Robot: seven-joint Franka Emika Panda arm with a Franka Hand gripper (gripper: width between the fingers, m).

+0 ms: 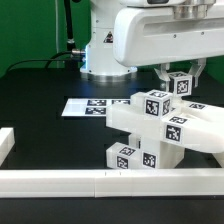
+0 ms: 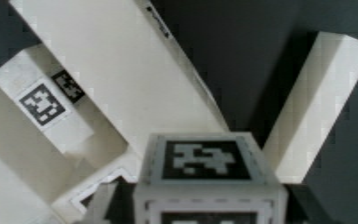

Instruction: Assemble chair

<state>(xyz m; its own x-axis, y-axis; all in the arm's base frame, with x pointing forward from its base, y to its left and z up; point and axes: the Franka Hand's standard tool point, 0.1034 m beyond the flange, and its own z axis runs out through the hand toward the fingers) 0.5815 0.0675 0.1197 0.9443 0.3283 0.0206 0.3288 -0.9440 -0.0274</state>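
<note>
The chair's joined white parts [image 1: 160, 128] stand near the front of the black table, toward the exterior view's right, with tags on several faces. A square white leg [image 1: 180, 86] with a tag on its end rises from the assembly's top, and my gripper [image 1: 181, 76] is shut on it from above. In the wrist view the leg's tagged end [image 2: 202, 160] sits between my dark fingers [image 2: 108, 200], with my gripper [image 2: 202, 208] closed round it. Below it lie a broad flat panel [image 2: 123, 70], a tagged part [image 2: 43, 100] and another square leg [image 2: 318, 110].
The marker board [image 1: 88, 106] lies flat behind the assembly, toward the exterior view's left. A long low white border rail [image 1: 90, 182] runs along the front, with a short raised end [image 1: 5, 142] at the left. The robot's base [image 1: 105, 45] stands at the back.
</note>
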